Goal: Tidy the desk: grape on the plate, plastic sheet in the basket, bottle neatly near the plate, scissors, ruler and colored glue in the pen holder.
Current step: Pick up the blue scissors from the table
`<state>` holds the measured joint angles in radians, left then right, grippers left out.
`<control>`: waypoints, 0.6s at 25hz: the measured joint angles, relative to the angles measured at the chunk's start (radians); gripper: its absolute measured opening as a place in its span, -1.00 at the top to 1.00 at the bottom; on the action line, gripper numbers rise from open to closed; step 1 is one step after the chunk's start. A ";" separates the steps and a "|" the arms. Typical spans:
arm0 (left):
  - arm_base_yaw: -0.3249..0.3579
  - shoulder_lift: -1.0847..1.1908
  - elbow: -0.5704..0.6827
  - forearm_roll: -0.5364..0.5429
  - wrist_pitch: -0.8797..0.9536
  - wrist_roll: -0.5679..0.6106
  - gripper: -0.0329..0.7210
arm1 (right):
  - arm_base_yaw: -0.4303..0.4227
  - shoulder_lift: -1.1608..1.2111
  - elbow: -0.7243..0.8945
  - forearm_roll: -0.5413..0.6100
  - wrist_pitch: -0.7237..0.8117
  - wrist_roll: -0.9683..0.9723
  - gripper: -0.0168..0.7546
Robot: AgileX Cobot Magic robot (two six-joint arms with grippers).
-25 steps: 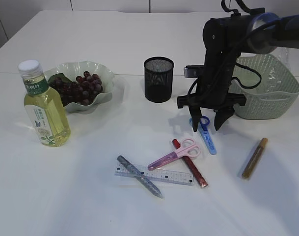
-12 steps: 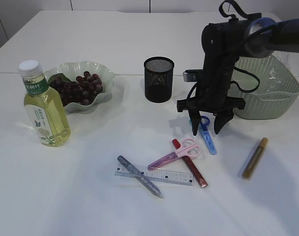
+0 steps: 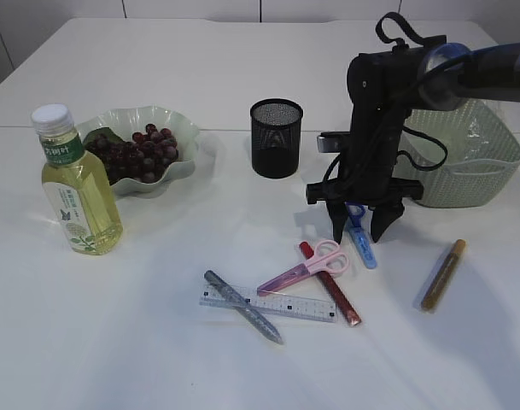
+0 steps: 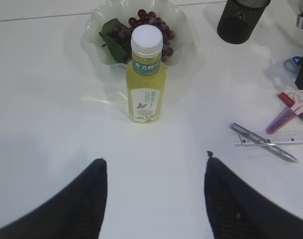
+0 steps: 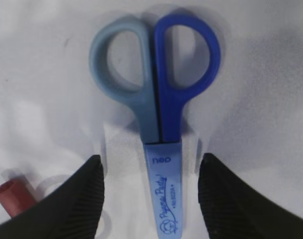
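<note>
My right gripper (image 3: 359, 232) is open, low over the table, with one finger on each side of the blue scissors (image 3: 360, 237); the right wrist view shows the scissors (image 5: 161, 124) lying flat between the open fingers (image 5: 149, 164). Pink scissors (image 3: 306, 266), a red glue stick (image 3: 332, 286), a grey glitter glue pen (image 3: 242, 306), a clear ruler (image 3: 272, 303) and a gold glue stick (image 3: 443, 273) lie on the table. The black mesh pen holder (image 3: 276, 137) stands behind. The bottle (image 3: 76, 184) stands beside the plate (image 3: 187, 132) of grapes (image 3: 140, 154). My left gripper (image 4: 153, 167) is open and empty, high above the table.
A green woven basket (image 3: 469, 158) stands at the right, behind my right arm, with clear plastic sheet (image 3: 492, 130) in it. The left wrist view also shows the plate (image 4: 94, 30), the pen holder (image 4: 238, 20) and the grey pen (image 4: 263, 142).
My right gripper has come down over the blue scissors, so its open fingers now straddle them close to the table. The objects have not moved.
</note>
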<state>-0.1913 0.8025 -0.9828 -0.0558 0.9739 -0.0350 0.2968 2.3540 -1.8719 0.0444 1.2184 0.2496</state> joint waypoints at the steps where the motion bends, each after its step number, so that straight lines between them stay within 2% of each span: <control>1: 0.000 0.000 0.000 0.000 0.000 0.000 -0.26 | 0.000 0.002 0.000 0.000 0.000 0.000 -0.22; 15: 0.000 0.000 0.000 0.000 -0.002 0.000 -0.26 | 0.000 0.002 0.000 -0.010 0.000 -0.004 -0.22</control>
<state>-0.1913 0.8025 -0.9828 -0.0558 0.9721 -0.0350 0.2968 2.3558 -1.8719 0.0345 1.2184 0.2459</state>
